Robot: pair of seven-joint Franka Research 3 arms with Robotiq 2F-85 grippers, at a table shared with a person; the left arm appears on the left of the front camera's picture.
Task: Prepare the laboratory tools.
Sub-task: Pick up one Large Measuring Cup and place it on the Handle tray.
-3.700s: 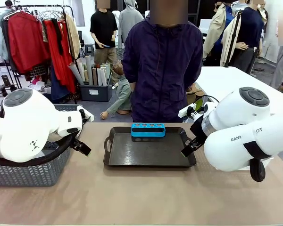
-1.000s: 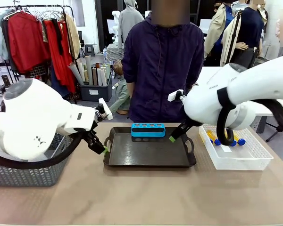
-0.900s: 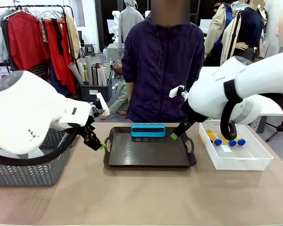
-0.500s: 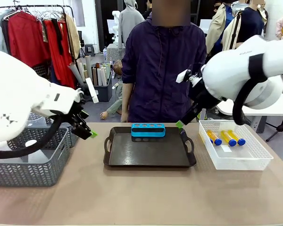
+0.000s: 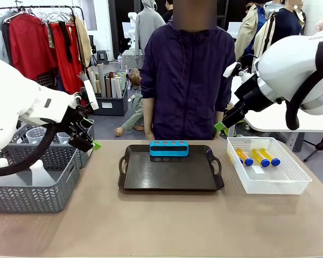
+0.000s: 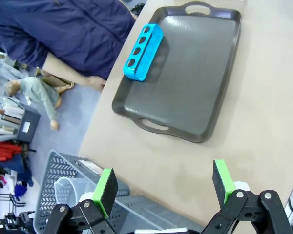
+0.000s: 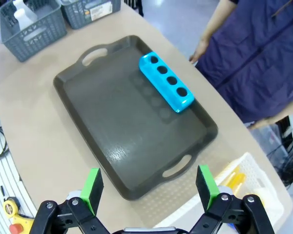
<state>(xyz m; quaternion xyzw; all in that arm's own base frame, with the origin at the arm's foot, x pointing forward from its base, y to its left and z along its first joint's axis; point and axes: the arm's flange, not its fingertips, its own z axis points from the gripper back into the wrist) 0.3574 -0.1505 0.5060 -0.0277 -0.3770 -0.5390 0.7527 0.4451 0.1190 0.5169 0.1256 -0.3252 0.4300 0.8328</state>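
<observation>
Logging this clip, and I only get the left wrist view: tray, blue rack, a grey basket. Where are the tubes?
Observer: In the white mesh basket, just right of the tray.
Operator: How many?
Observer: Three yellow-filled tubes, lying flat, blue caps toward the robot.
Operator: And the right arm?
Observer: The right gripper hangs high near the tray's right end, jaws open, holding nothing.
</observation>
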